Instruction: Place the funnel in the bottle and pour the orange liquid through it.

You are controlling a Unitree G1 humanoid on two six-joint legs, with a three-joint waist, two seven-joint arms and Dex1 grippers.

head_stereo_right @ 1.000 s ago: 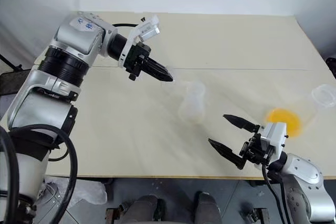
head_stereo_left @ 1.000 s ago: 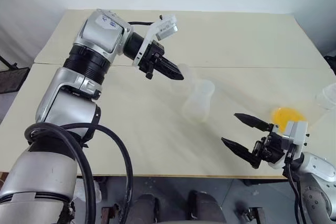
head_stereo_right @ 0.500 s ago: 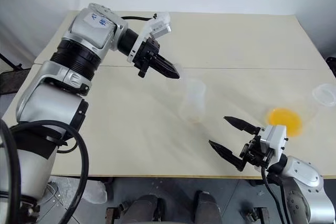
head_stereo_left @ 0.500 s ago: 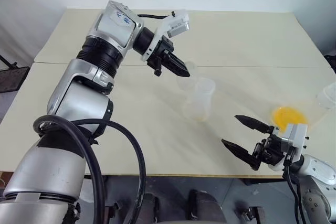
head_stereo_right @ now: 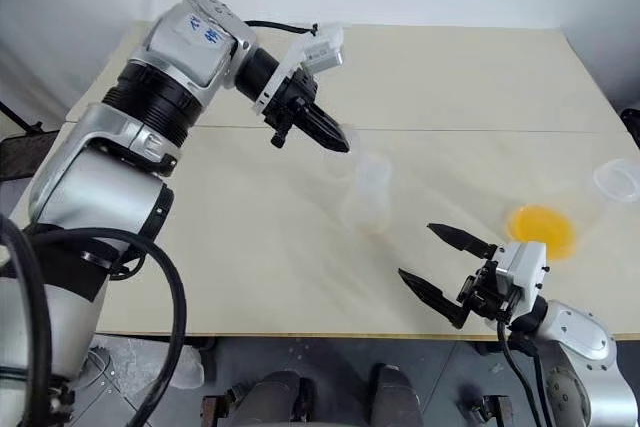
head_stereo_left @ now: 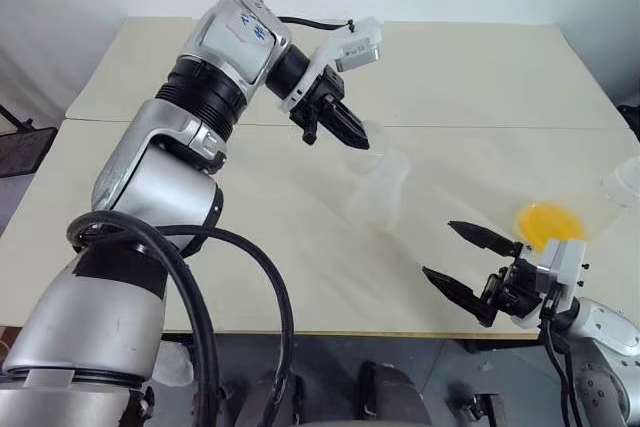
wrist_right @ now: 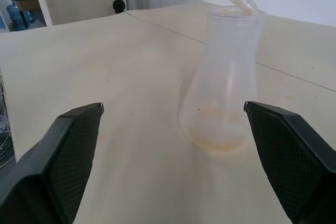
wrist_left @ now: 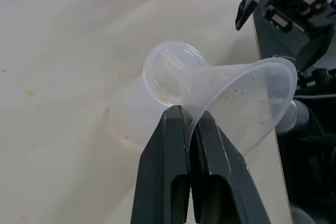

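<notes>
Funnel (wrist_left: 236, 95) pinched by left gripper (wrist_left: 188, 129) at bottle (wrist_right: 227, 77) mouth — for seating; right gripper (head_stereo_left: 470, 262) spread wide — waiting nearby.

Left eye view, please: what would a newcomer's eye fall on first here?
Likely the left gripper, raised over mid-table and shut on the rim of the clear funnel, whose stem nears the mouth of the empty bottle. Then the orange liquid glowing near the table's right edge, beyond the open right gripper.

Funnel (wrist_left: 247, 95) and bottle (wrist_right: 223, 85) — clear smooth plastic — on matt table (head_stereo_left: 250, 247).
</notes>
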